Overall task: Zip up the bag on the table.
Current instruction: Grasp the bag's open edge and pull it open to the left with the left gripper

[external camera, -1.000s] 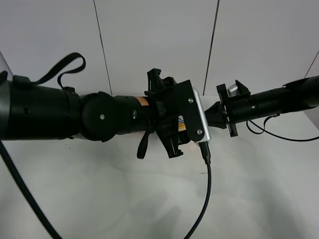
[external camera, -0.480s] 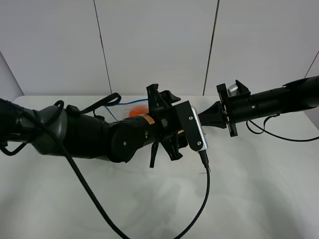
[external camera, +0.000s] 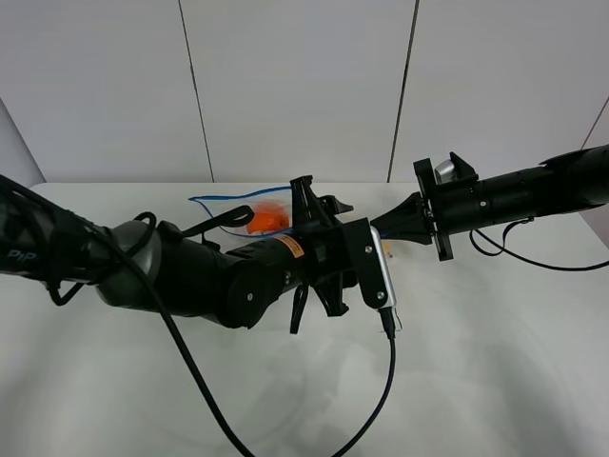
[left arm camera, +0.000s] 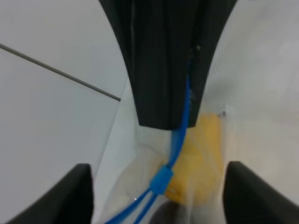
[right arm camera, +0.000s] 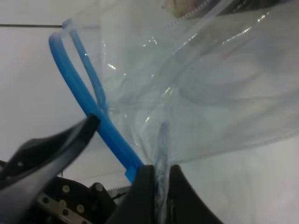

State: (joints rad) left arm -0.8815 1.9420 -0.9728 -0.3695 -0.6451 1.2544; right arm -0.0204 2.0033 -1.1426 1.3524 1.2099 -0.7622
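At the middle of the plain white table (external camera: 476, 371), behind the two black arms that meet there, the clear, crinkly plastic zip bag (external camera: 238, 206) is held upright. Its open mouth is outlined by a thin blue zipper strip (left arm camera: 181, 130), and an orange toy piece (external camera: 268, 221) shows through the film. The left arm hides the bag's lower part in the high view, so whether it touches the table cannot be told. The right end effector (right arm camera: 160, 171), black and reaching in from the right, has its two fingers pressed together on the bag's edge, with a fold of clear plastic pinched between them and the end of the blue strip just beside them. The left wrist view shows the same clamp head-on: the strip runs as one line out of those closed fingers to a small blue plastic slider (left arm camera: 161, 179), and past the slider it parts into two separate tracks. The left end effector (left arm camera: 158, 165) is spread wide, its dark fingers (left arm camera: 74, 196) well apart on either side of the slider and touching neither it nor the strip. A yellow toy piece (left arm camera: 205, 154) lies inside the bag just beside the slider. A black cable (external camera: 390, 381) hangs from the silver camera block (external camera: 383, 271) on the left wrist.
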